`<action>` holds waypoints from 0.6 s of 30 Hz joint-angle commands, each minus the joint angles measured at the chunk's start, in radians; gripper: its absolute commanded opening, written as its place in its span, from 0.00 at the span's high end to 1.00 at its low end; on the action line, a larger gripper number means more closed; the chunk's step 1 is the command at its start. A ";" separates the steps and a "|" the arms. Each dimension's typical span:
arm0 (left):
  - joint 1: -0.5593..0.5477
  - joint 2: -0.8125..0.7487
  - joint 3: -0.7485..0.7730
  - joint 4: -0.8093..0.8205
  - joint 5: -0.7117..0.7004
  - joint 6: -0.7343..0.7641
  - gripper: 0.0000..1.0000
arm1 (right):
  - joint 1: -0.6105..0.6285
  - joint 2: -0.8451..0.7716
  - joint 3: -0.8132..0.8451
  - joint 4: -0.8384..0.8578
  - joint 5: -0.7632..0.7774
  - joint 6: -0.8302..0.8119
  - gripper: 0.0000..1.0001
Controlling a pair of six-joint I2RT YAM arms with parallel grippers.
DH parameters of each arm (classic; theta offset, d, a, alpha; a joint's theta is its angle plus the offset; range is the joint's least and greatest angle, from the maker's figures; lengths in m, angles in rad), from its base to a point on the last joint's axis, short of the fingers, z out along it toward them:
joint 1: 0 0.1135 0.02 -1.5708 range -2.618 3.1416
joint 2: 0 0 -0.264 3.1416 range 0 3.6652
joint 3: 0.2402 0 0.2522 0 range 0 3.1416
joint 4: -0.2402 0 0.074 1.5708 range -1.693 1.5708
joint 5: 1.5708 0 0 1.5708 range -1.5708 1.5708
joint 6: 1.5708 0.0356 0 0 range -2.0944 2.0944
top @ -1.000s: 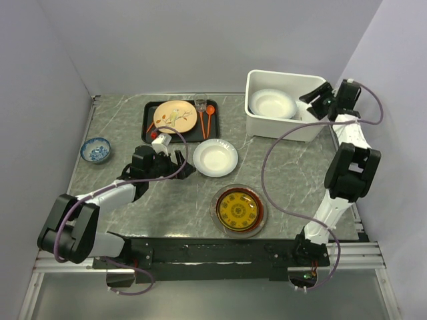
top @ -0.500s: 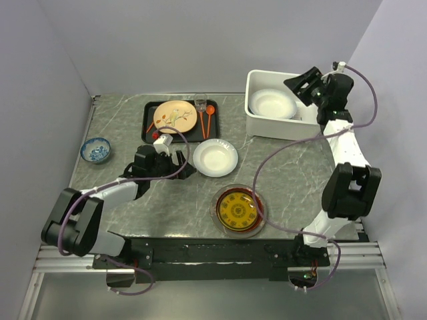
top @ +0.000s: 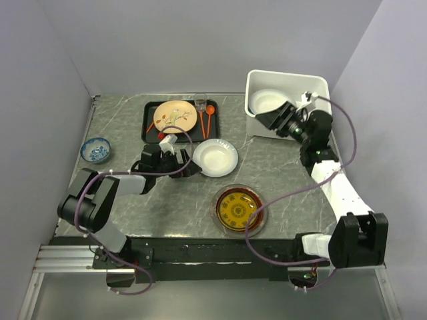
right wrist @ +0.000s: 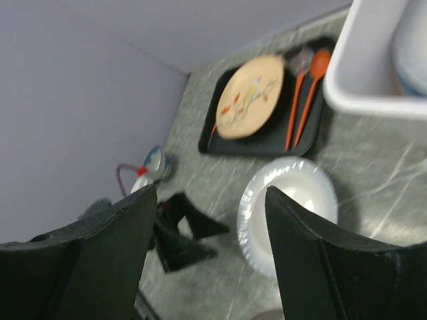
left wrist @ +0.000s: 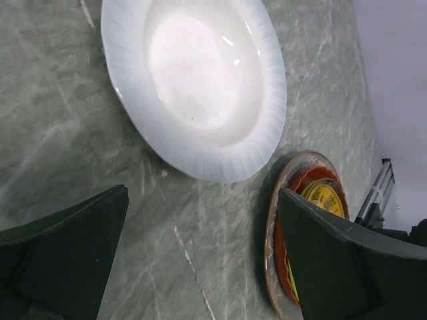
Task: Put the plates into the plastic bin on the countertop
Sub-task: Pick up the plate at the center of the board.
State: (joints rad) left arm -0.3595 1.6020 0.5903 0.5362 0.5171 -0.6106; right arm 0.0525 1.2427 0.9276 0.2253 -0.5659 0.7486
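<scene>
Bare countertop (top: pixel 267 155) lies between white plate (top: pixel 215 157) and plastic bin (top: pixel 251 93), whose near wall rises as a barrier

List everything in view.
plastic bin: one, white, far right
countertop: one, grey-green marble look
bin plate: one, white, inside the bin
centre plate: one, white, mid-countertop
floral plate: one, cream, on the tray
patterned plate: one, dark red and gold, near edge
tray: one, black, far side
utensils: three, orange, on the tray
bowl: one, blue-patterned, left edge
left gripper: one, black, open beside the centre plate
right gripper: one, black, open by the bin
</scene>
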 commanded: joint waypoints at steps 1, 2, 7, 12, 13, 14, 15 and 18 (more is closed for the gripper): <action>-0.002 0.050 0.045 0.155 0.067 -0.083 0.01 | 0.067 -0.089 -0.103 0.083 0.011 0.023 0.27; -0.002 0.067 0.049 0.189 0.090 -0.096 0.01 | 0.076 -0.109 -0.121 0.086 0.012 0.028 0.27; 0.001 0.163 0.078 0.268 0.113 -0.172 0.01 | 0.109 -0.178 -0.235 0.086 0.047 0.049 0.27; 0.016 0.229 0.118 0.286 0.138 -0.201 0.04 | 0.127 -0.288 -0.323 0.098 0.083 0.074 0.27; 0.019 0.239 0.123 0.298 0.144 -0.207 0.05 | 0.129 -0.301 -0.331 0.077 0.095 0.072 0.27; 0.025 0.255 0.126 0.307 0.149 -0.219 0.07 | 0.129 -0.322 -0.337 0.075 0.100 0.071 0.27; 0.027 0.266 0.132 0.318 0.159 -0.227 0.09 | 0.129 -0.331 -0.346 0.077 0.101 0.078 0.27; 0.031 0.302 0.149 0.347 0.176 -0.247 0.19 | 0.130 -0.354 -0.363 0.066 0.103 0.078 0.27</action>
State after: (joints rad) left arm -0.3389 1.8652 0.6949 0.7834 0.6384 -0.8146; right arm 0.1730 0.9302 0.5793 0.2611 -0.4931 0.8185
